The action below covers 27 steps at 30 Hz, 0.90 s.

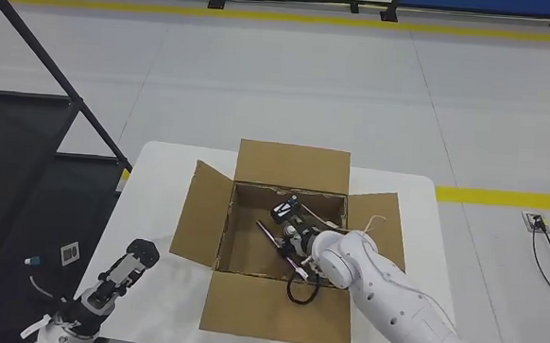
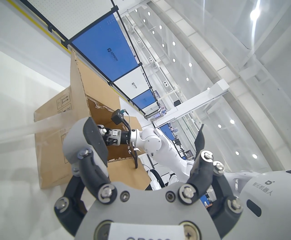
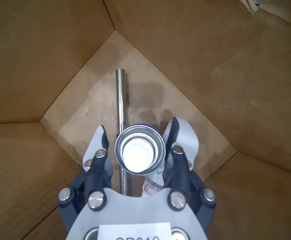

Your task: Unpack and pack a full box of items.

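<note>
R gripper [image 3: 138, 125]: sitting inside the box [image 3: 45, 56], fingers closing around a spray can [image 3: 136, 156]. Judging it not clamped yet, w/ can leaning a bit.
Can location: mid-box, nearer the far wall. Seems to be resting on the floor, not hanging.
Metal rod [image 3: 120, 95]: running beside the can, betw. can and one finger, pointing at a floor corner. Seems to be lying loose, not caught in the grip.
L gripper [image 2: 145, 131]: fingers wide apart, holding nothing, hovering at the near-left corner of the table [image 1: 160, 193], well apart from box.
Step (guess): can is either going in or coming out; can't tell which.
Doing it well: keeping grip on can body below the rim, going straight vertical, staying off walls + flaps, checking rod isn't dragging along.
Top view extra: showing 4 flaps folded out and box [image 1: 292, 163] sitting mid-table.
L wrist extra: showing R gripper [image 2: 103, 134] side-on at the opening of the box [image 2: 52, 145].
R wrist extra: showing rod + can cap up close.
</note>
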Each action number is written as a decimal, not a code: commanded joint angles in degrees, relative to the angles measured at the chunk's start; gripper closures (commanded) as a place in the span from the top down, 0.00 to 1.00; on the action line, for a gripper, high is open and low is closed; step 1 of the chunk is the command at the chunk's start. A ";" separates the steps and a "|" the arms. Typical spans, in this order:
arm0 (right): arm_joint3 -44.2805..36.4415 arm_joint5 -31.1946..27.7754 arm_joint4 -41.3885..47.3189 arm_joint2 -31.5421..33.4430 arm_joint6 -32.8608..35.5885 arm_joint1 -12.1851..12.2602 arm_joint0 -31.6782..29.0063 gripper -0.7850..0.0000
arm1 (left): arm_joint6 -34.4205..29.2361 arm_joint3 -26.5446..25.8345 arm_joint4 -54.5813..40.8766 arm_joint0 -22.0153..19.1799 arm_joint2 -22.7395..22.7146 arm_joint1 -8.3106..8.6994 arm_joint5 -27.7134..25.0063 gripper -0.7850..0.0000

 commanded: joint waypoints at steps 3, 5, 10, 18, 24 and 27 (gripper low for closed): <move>-3.01 2.25 -2.29 1.79 -0.66 0.56 -2.13 0.00 | -0.01 0.00 -0.01 0.00 0.00 0.00 0.00 1.00; -5.41 2.93 -3.49 3.10 -1.39 1.03 -3.56 0.00 | -0.01 0.00 -0.01 0.00 0.00 0.00 0.00 1.00; -16.06 3.46 -7.69 8.62 -3.51 3.09 -8.96 0.00 | -0.01 0.00 -0.01 0.00 0.00 0.00 0.00 1.00; -43.87 10.14 -18.36 27.81 -8.34 7.97 -29.52 0.00 | -0.01 0.00 -0.01 0.00 0.00 0.00 0.00 1.00; -55.48 16.86 -21.74 44.08 -11.66 9.53 -44.96 0.00 | -0.01 0.00 -0.01 0.00 0.00 0.00 0.00 1.00; -54.46 18.09 -21.00 49.83 -12.30 9.71 -48.81 0.00 | -0.01 0.00 -0.01 0.00 0.00 0.00 0.00 1.00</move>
